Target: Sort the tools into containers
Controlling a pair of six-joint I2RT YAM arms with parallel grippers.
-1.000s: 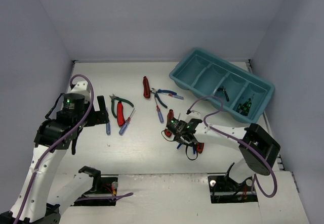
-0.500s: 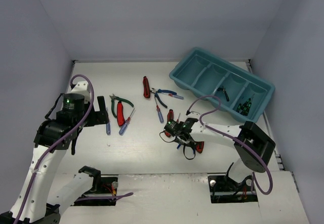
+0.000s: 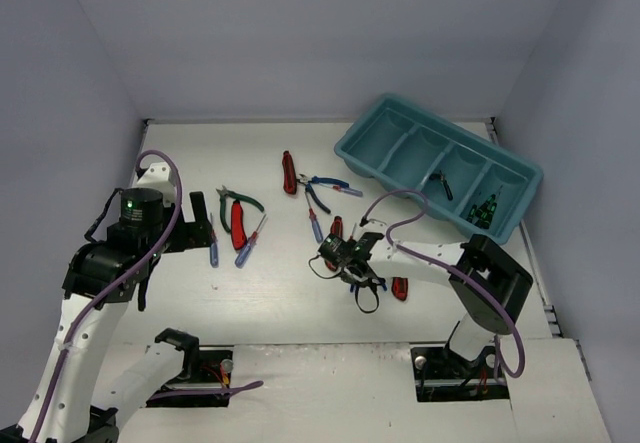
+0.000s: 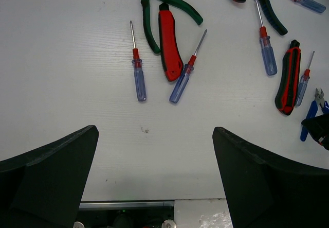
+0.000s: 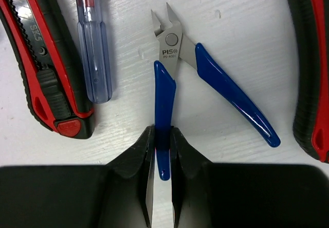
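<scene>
Three cameras on one desk: wide, middle, tight.
The top view sits above and behind the near edge, tilted down toward the far edge, and takes in the whole desk [image 3: 280, 298], with the tray [image 3: 345, 149] by the far right corner. The left wrist view looks down from a fair height over the left-middle, far edge uppermost. The right wrist view is very close over mid-desk, filled by the blue pliers [image 5: 172, 45] and a knife [image 5: 41, 73]. Both also show at the right edge of the left wrist view.

Blue handles and a grey metal head are shown on the pliers [image 5: 169, 53]. The knife [image 5: 36, 63] is finished in red and black. The tray [image 3: 385, 141] is teal, the tabletop [image 3: 270, 293] white.
</scene>
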